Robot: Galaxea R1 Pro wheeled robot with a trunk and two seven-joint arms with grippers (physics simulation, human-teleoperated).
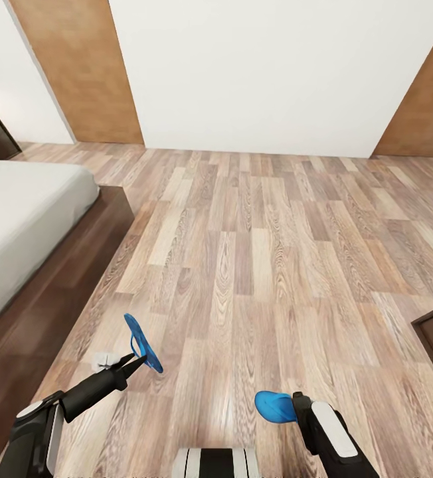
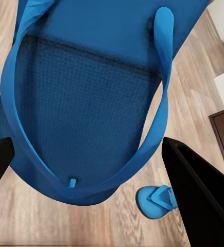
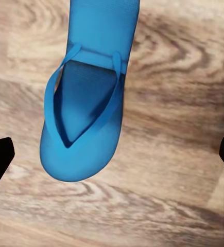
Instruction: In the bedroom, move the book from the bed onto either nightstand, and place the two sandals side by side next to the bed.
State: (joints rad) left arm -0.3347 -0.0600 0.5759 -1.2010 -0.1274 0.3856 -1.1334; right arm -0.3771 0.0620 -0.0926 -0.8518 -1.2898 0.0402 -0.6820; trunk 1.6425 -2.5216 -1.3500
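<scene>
Both blue flip-flops sit at the end effectors: the left end effector [image 1: 131,364] pinches one flip-flop [image 1: 139,342] upright above the plank floor [image 1: 263,252], bed [image 1: 24,219] beyond; the right end effector [image 3: 112,159], fingers spread, hangs over the other flip-flop [image 3: 86,98] lying flat below.

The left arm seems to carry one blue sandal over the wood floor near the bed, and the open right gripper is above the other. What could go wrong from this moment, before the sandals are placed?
1. The left gripper holds its sandal edge-on by a small part; it may swing or slip out.
2. The right sandal lies below the right gripper, but the fingers are still open, so closing them could push it aside.
3. The bed frame is close to the left arm; lowering there could bump it.
</scene>
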